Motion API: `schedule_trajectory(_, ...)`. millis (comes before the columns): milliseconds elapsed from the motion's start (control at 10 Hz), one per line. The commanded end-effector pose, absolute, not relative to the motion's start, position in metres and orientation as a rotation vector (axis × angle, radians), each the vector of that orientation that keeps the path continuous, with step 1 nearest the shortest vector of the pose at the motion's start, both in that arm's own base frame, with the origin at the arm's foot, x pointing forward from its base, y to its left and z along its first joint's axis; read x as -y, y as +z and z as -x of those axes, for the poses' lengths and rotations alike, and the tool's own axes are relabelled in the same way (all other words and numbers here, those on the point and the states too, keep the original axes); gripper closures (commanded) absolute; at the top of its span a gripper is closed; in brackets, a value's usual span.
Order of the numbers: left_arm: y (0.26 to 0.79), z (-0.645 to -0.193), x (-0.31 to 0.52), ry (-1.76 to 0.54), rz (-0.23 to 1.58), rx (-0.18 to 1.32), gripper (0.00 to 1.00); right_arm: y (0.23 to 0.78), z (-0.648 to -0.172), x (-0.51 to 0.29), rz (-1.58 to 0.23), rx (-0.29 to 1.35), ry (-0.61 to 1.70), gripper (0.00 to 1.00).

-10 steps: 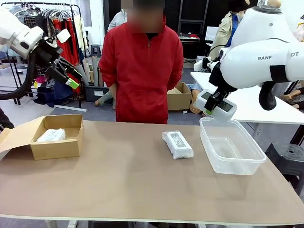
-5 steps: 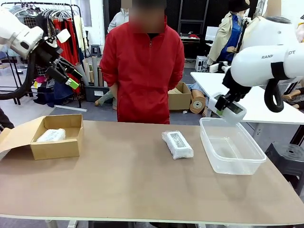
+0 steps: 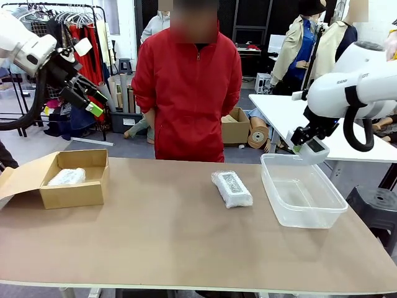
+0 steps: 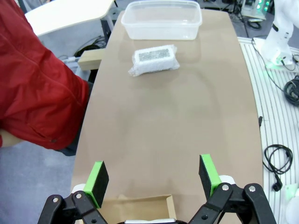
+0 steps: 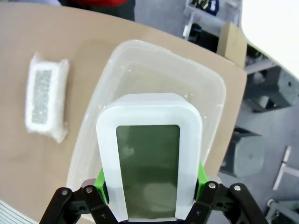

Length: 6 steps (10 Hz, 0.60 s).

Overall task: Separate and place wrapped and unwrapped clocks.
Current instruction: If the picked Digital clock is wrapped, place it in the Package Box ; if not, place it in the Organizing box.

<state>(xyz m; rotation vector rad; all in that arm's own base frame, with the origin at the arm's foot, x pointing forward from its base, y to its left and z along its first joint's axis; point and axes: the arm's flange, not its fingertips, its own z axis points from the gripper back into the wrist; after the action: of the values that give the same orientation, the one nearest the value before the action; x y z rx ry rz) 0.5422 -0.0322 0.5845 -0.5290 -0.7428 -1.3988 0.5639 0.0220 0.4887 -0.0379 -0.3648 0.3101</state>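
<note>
My right gripper (image 3: 308,148) is shut on the unwrapped clock (image 5: 149,156), a white rounded digital clock with a grey-green screen, and holds it above the far right corner of a clear plastic tub (image 3: 301,189). One wrapped clock (image 3: 231,188) lies on the table left of the tub, also seen as a whitish bundle (image 5: 45,97) and from afar (image 4: 154,59). A second wrapped clock (image 3: 67,177) rests inside the cardboard box (image 3: 73,194) at the left. High above that box my left gripper (image 3: 87,94) hangs open, green pads (image 4: 99,177) apart with nothing between them.
A person in a red jacket (image 3: 186,87) stands at the far edge with hands behind the back. A white table (image 3: 322,133) stands behind the tub. The brown tabletop (image 3: 161,242) lies bare between box and bundle.
My right arm has carried the white clock rightward, from the tub's far left corner to its far right corner. The left arm and both wrapped bundles have not moved.
</note>
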Motion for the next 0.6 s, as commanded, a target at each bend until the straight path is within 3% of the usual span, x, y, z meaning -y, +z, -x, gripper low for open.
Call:
schedule_trajectory(0, 0.585, -0.541, 0.032, -1.405, 0.526, 0.744, 0.0, 0.486, -0.6, -0.021, 0.043, 0.317, 0.208, 1.0)
schedule_trajectory(500, 0.585, -0.541, 0.032, -1.405, 0.526, 0.744, 0.0, 0.409, -0.618, -0.022, 0.002, 0.21, 0.135, 1.0)
